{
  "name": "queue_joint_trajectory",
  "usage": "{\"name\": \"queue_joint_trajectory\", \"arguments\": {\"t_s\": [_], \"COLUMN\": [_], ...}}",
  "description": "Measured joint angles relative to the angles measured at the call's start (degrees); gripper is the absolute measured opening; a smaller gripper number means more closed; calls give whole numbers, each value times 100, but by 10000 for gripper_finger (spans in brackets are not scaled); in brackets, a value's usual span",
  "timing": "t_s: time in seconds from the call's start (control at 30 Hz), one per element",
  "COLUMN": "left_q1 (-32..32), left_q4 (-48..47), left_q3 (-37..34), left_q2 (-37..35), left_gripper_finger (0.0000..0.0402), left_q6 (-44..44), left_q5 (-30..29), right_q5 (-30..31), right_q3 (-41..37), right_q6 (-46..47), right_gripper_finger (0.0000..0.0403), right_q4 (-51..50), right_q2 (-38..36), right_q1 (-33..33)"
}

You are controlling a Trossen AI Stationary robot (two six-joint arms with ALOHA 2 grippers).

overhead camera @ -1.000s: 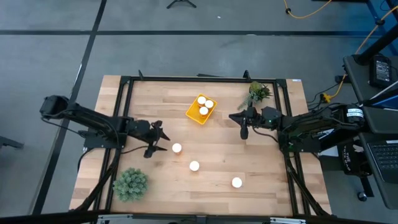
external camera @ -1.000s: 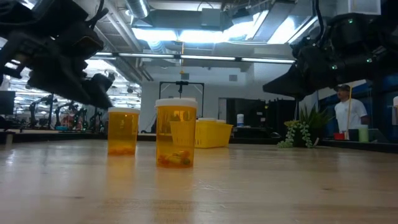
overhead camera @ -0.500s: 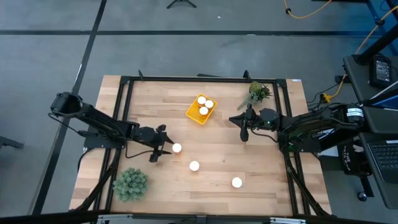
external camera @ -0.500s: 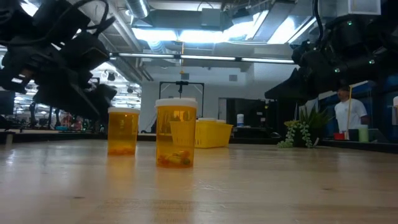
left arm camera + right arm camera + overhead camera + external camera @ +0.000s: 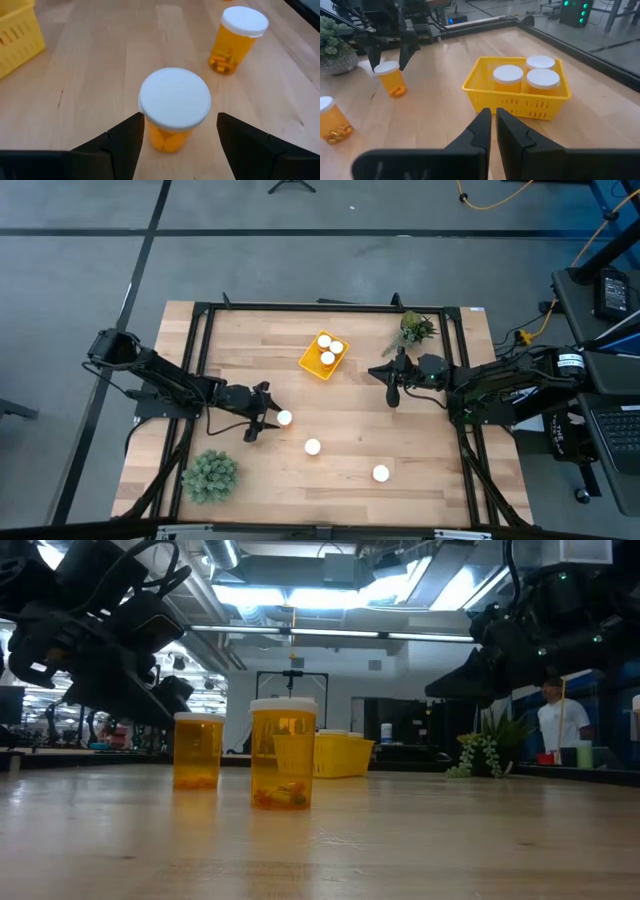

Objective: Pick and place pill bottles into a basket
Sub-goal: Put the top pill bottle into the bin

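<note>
Two fingers of my left gripper [image 5: 175, 137] spread wide, flanking pill bottle [image 5: 174, 107], nothing clamped. Basket [image 5: 322, 355] at 1 o'clock, three bottles inside. Risk: off-centre closing tips bottle across bench [image 5: 350, 430]. Right gripper [image 5: 392, 385] shut, idle.

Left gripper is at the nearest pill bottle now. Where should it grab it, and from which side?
Grip the orange body just under the white cap, coming in from the left at a slant. The bottle stands upright between the open fingers of the left gripper, and its round sides suit a squeeze from both flanks. The wider cap should stop it slipping down. No neighbouring bottle crowds it.
</note>
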Motion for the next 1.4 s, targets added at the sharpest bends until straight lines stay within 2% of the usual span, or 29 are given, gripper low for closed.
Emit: {"name": "queue_joint_trajectory", "arguments": {"t_s": [0.37, 0.57, 1.23, 1.4], "left_q1": [0, 0, 0, -4], "left_q4": [38, 18, -3, -3], "left_q3": [0, 0, 0, 0], "left_q2": [0, 0, 0, 0], "left_gripper_finger": [245, 245, 245, 244], "left_q6": [103, 103, -30, 779], "left_q5": [-150, -551, -588, -515], "right_q5": [1, 1, -1, 0], "right_q3": [0, 0, 0, 0], "right_q6": [-4, 11, 17, 16], "right_gripper_finger": [32, 32, 32, 32], "right_q4": [37, 37, 33, 33], "right_q2": [0, 0, 0, 0], "right_q1": [0, 0, 0, 0]}}
